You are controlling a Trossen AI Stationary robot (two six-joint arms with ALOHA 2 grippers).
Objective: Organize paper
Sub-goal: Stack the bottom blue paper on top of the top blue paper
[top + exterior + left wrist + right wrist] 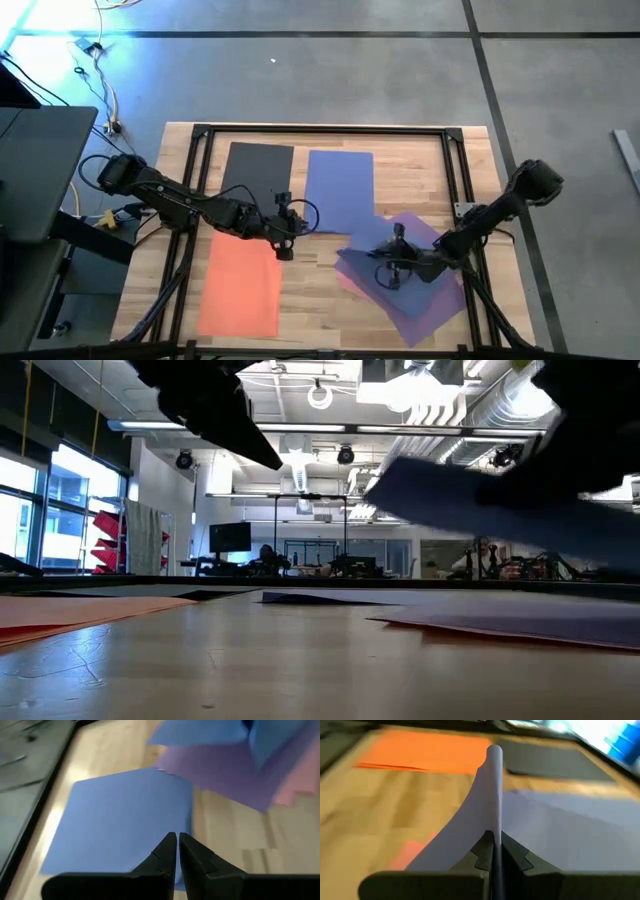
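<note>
Now the right tool (493,851) is closed on a blue sheet (485,810). It pinches one edge, and the sheet bends up from the wooden counter (420,170). From above, this tool (392,272) is near the front right part of the counter, over the purple sheet (425,290). A pink sheet (349,285) lies under the purple one, and only its edge peeks out.

The left tool (177,851) is closed too, and it holds nothing. From above it (283,240) hangs near the middle of the counter, between the grey sheet (255,170) and the orange sheet (240,290). Just past its tips lies the other blue sheet (125,815), flat on the wood.

The grey sheet and the blue sheet (338,185) lie side by side at the back, close but apart. The orange sheet lies flat at the front left. A corner of the purple sheet touches the front of the blue one.

From counter height, the lifted blue sheet (470,495) hangs in the air, with the orange sheet (70,615) flat at the left.
</note>
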